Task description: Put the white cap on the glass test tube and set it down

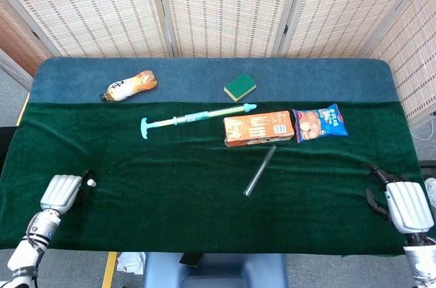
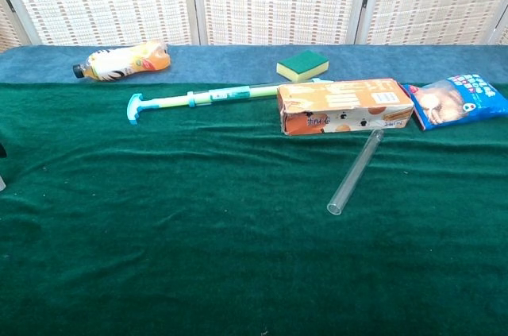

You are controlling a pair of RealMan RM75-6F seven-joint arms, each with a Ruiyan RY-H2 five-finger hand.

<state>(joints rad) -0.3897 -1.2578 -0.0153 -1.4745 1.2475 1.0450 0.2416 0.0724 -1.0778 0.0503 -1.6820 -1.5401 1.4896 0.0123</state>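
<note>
The glass test tube lies uncapped on the green cloth, just at 6 o'clock of the orange carton, its open mouth toward the near edge. The white cap sits far off at 9 o'clock, at the fingertips of the left hand; whether it is pinched I cannot tell. The right hand hovers at 3 o'clock, fingers curled and empty. Capping seems entirely ahead. Only the head view shows cap and hands in full; the chest view shows the tube's open mouth plainly.

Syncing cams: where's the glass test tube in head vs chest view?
Head view: glass test tube lies diagonally just right of centre, below the orange box.
Chest view: glass test tube right of centre, open end nearest the camera.
Shared landmark: the orange box; the tube's far end lies against it.
</note>
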